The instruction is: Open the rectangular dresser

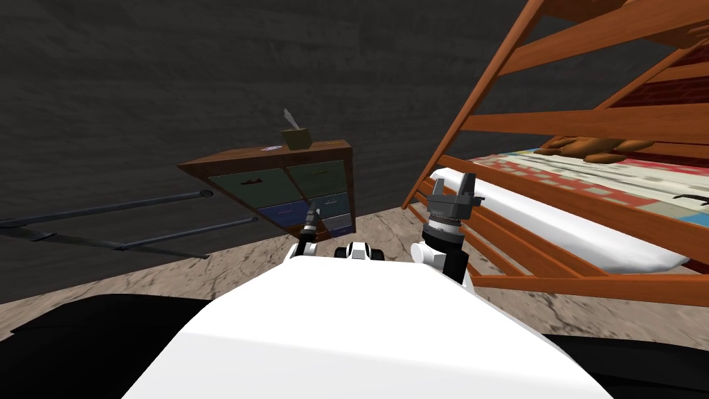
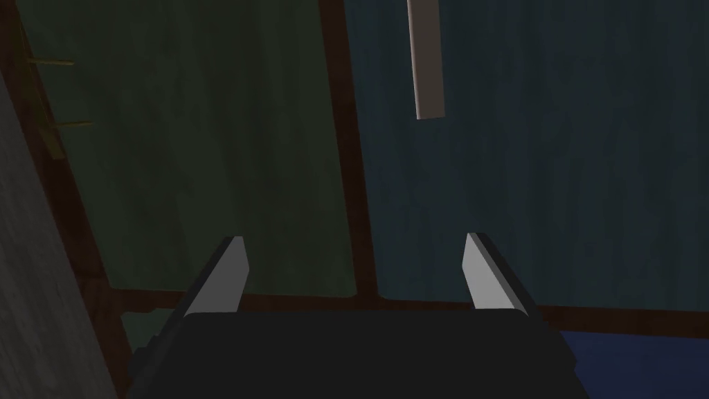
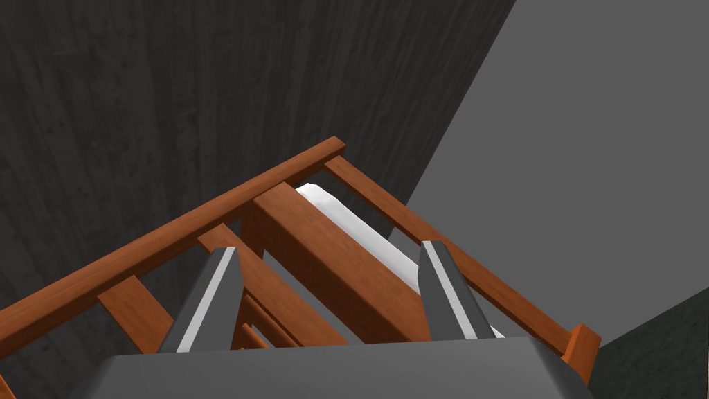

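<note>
Two grippers stand open: my left gripper [image 2: 353,239] faces the dresser [image 1: 277,181] at eleven o'clock, my right gripper [image 3: 332,251] the bed [image 1: 588,123].

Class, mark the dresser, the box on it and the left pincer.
dresser [image 1: 325,181]: head view, green drawer front.
box [image 1: 296,138]: head view, front side.
left pincer [image 2: 354,237]: left wrist view, between fingertips.

Open floor [image 1: 235,262] before dresser [image 1: 304,181], bed frame [image 1: 554,123] close at right
</note>
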### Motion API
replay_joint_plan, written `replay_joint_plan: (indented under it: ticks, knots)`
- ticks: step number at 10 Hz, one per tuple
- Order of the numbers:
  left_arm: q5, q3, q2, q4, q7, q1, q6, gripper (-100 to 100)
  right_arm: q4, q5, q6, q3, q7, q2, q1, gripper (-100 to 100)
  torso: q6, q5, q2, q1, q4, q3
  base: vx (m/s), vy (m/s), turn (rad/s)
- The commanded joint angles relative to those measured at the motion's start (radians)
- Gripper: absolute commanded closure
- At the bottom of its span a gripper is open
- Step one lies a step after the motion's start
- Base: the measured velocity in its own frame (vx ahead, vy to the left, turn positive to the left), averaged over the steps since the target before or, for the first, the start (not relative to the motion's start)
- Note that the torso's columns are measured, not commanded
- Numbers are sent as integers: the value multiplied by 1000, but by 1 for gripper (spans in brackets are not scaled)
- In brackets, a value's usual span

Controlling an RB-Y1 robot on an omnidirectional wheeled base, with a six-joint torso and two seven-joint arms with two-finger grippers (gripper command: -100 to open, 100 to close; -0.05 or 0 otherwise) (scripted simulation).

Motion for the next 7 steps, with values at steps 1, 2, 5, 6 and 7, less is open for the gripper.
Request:
replay_joint_plan:
  ticks: [1, 2, 5, 6, 7]
  knots:
    - [3, 10, -32, 57, -10, -14, 1, -100, 0, 0, 0, 0, 0, 0, 0, 0, 0, 0, 0, 0, 0, 0, 68, -82, 25]
    - [6, 16, -69, 91, -15, -22, 0, -100, 0, 0, 0, 0, 0, 0, 0, 0, 0, 0, 1, 0, 0, 1, 69, -87, 34]
    - [8, 22, -137, 122, -19, -29, -1, -100, 0, 0, 0, 0, 0, 0, 0, 0, 0, 0, 1, 2, 0, 1, 55, -60, 12]
    - [8, 22, -150, 126, -20, -30, -1, -100, 0, 0, 0, 0, 0, 0, 0, 0, 0, 1, 2, 2, 0, 1, 23, -20, 4]
    - [9, 23, -138, 128, -18, -32, -3, -100, 0, 0, 0, 0, 0, 0, 0, 0, 0, 1, 2, 2, 1, 1, 9, -7, 0]
